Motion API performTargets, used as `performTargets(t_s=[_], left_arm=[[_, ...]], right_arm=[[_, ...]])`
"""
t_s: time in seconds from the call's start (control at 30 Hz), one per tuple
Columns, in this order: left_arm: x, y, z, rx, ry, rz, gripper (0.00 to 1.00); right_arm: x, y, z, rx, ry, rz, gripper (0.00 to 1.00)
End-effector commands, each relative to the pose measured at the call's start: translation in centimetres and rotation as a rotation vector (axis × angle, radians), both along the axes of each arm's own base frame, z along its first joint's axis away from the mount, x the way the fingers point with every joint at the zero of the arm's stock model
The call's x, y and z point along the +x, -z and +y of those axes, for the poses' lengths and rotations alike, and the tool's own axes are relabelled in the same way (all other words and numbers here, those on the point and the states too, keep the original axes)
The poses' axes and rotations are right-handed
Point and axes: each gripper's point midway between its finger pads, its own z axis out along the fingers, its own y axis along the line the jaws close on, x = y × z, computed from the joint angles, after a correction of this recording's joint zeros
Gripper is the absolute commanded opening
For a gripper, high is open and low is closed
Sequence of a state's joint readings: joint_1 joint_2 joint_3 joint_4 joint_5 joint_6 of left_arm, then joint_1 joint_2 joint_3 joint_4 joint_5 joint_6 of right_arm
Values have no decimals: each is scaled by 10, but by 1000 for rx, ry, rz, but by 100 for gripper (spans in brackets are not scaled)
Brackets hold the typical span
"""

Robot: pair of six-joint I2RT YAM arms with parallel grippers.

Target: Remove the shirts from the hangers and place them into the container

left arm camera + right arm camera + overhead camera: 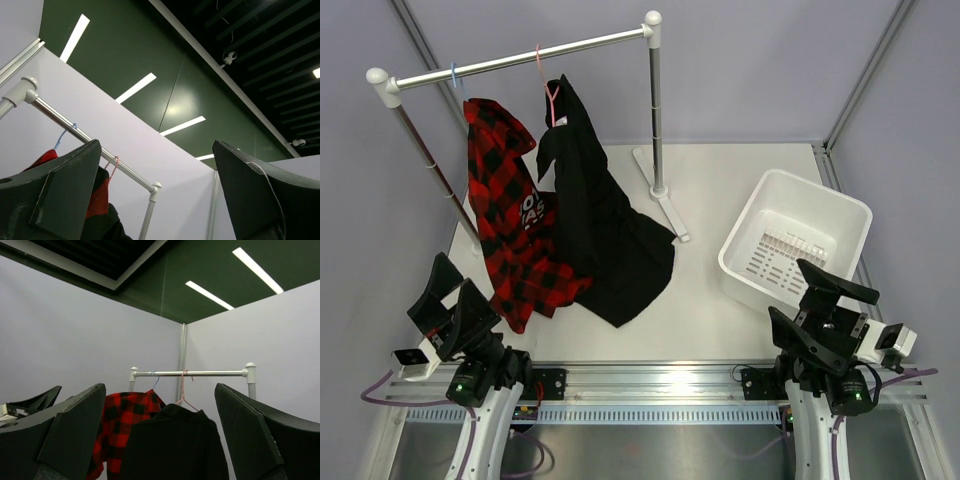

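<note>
Plaid shirt [510, 215] hangs on the blue hanger [454, 78], black shirt [600, 220] on the pink hanger [552, 98] — both on the rail [520, 58], hems draped onto the table [720, 320]. The basket [840, 212] sits just beyond the right gripper [823, 310] — it and the left gripper [453, 300] gape wide, empty

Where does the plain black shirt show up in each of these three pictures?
Top external: the plain black shirt hangs at centre, on the pink wire hanger.
Left wrist: a dark sliver at the bottom edge, left of centre.
Right wrist: bottom centre.
Shared landmark: the grey-white horizontal rack pole above it.
</note>
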State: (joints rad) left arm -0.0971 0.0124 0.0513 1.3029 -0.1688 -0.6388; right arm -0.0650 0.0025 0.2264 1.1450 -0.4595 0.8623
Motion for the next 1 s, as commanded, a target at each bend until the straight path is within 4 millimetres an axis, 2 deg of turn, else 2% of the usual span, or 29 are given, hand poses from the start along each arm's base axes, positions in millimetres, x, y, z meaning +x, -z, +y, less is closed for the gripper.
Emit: performTargets(t_s=[0.0, 0.07, 0.17, 0.2, 0.27, 0.37, 0.4, 0.47, 0.5, 0.53, 0.57, 0.6, 0.63, 0.67, 0.7, 0.73, 0.77, 0.8, 0.83, 0.87, 0.9, 0.97], left_arm=[[-80, 36, 16, -100, 71, -349, 99], [-81, 35, 14, -85, 73, -351, 99], [-83, 33, 10, -64, 76, -359, 99], [-84, 33, 10, -66, 82, -363, 99], [-86, 32, 12, -81, 97, -368, 99], [-85, 33, 16, -103, 106, -366, 99], [-85, 33, 16, -108, 107, -366, 99], [-85, 32, 15, -102, 106, -366, 99], [-85, 31, 14, -91, 101, -367, 99], [-86, 30, 9, -63, 98, -369, 99], [-87, 30, 6, -47, 97, -370, 99], [-80, 28, 3, -35, 111, -343, 99], [-80, 24, -3, -19, 181, -337, 99], [-76, 20, -8, 3, 207, -314, 99], [-57, 17, -16, 29, 233, -227, 99], [-67, 1, -29, 96, 280, -230, 99], [-65, -8, -37, 137, 298, -192, 99], [-34, -8, -45, 156, 318, -36, 99], [-30, -13, -54, 208, 322, 18, 99], [-41, -31, -57, 233, 315, 30, 99], [-31, -29, -64, 274, 316, 99, 99], [-40, -38, -67, 305, 294, 90, 99]], right_arm=[[-64, 2, 16, -78, -69, -190, 99], [-62, 0, 15, -71, -70, -177, 100], [-45, -7, 2, 42, -119, -62, 100], [-36, -11, -10, 139, -169, -2, 100], [-22, -7, -19, 227, -238, 72, 100], [-26, -8, -17, 206, -222, 54, 99], [-12, -6, -17, 214, -222, 126, 99], [-17, -17, -14, 191, -196, 133, 99], [-7, -14, -11, 178, -186, 196, 99], [-14, -23, -10, 165, -172, 192, 99], [-12, -26, -9, 142, -121, 197, 99], [2, -19, -6, 118, -108, 290, 99], [-3, -31, -3, 95, -93, 300, 99], [1, -33, -1, 57, -50, 315, 99], [8, -35, 4, 19, -41, 398, 99], [13, -35, 7, -19, -22, 433, 100], [20, -22, 17, -148, 21, 468, 100], [17, -34, 18, -178, 40, 481, 100], [23, -34, 17, -185, 56, 524, 99], [27, -34, 14, -204, 92, 550, 99], [33, -34, 13, -213, 99, 618, 100], [37, -30, 16, -259, 101, 656, 100]])
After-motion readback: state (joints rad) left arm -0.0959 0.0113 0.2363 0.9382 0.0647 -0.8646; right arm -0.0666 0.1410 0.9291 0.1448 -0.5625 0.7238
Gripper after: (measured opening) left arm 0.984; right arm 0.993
